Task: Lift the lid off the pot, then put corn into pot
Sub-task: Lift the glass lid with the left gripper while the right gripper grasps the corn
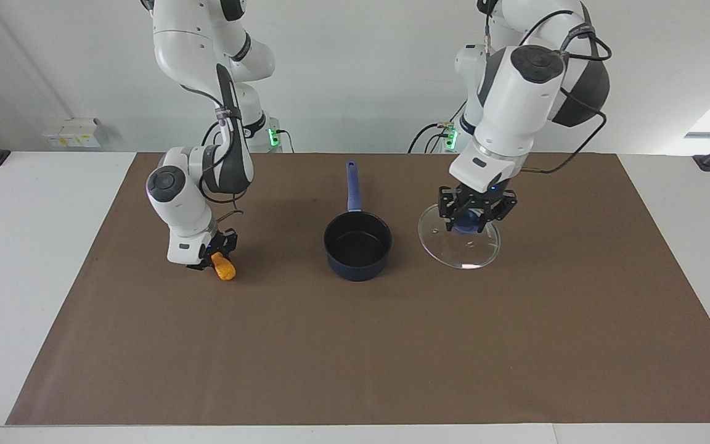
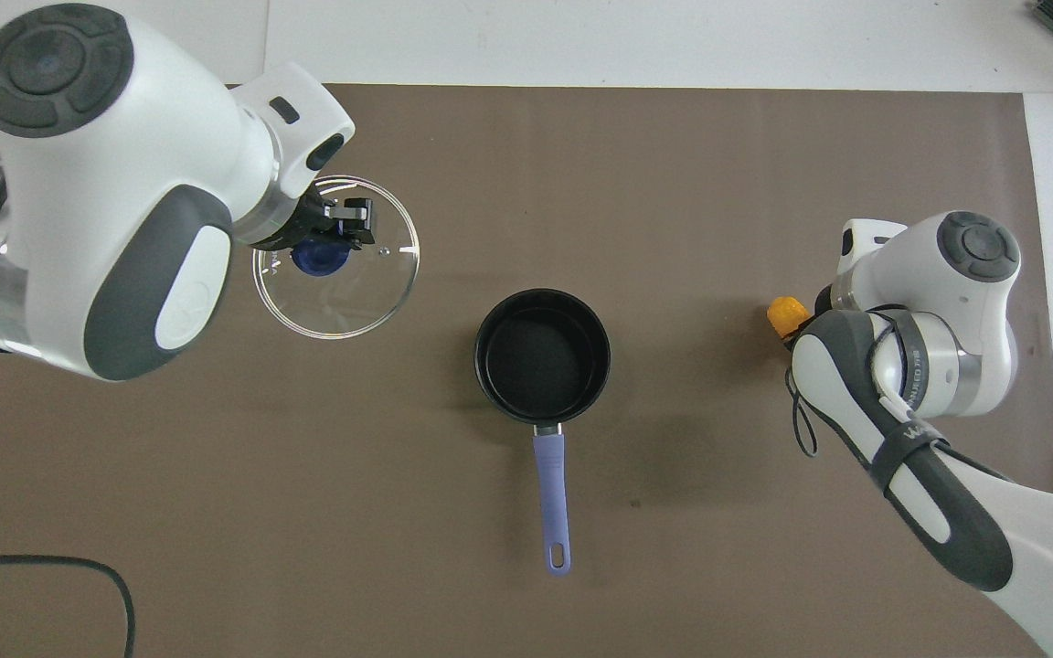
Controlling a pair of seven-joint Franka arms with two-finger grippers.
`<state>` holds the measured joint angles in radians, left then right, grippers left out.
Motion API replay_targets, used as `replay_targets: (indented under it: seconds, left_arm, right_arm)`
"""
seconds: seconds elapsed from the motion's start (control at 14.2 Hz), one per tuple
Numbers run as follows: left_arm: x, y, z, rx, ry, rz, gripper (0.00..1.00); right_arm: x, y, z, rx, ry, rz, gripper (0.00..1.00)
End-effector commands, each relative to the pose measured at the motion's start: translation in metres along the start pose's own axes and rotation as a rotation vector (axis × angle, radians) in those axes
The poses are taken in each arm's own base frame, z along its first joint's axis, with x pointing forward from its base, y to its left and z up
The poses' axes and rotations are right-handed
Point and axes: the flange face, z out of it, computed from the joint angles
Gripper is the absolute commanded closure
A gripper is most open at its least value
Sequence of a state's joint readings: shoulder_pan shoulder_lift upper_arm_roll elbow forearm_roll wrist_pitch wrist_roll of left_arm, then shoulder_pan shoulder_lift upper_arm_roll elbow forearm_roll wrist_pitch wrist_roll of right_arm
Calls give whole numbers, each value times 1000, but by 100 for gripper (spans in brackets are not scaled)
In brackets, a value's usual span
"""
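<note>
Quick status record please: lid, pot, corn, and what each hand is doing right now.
lid: off the pot, held by its blue knob in the left hand, over the mat toward the left arm's end of the table
pot: uncovered, nothing inside, handle pointing toward the robots
corn: on the mat toward the right arm's end, beside the pot, not in it yet
left hand: shut on the lid's knob
right hand: down at the mat, shut on the corn
done: lid removed
left to do: corn into pot
</note>
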<state>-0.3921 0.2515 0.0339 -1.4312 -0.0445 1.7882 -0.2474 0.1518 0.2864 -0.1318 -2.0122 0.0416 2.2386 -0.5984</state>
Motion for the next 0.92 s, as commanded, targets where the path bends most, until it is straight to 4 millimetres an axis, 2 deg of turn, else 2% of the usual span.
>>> replay_targets:
  seconds: [0.0, 0.21, 0.63, 0.85]
  left_arm:
    - [-12, -40, -21, -18, -8, 20, 100]
    - [-30, -86, -26, -25, -17, 33, 100]
    - [-71, -152, -40, -29, -28, 78, 100]
    - [-86, -190, -35, -25, -38, 112, 100]
  right_arm:
    - [7, -2, -45, 7, 32, 152, 100]
    - [25, -26, -88, 3, 70, 282, 100]
    - [48, -66, -150, 11, 93, 470, 100]
    - [64, -97, -154, 5, 96, 499, 100]
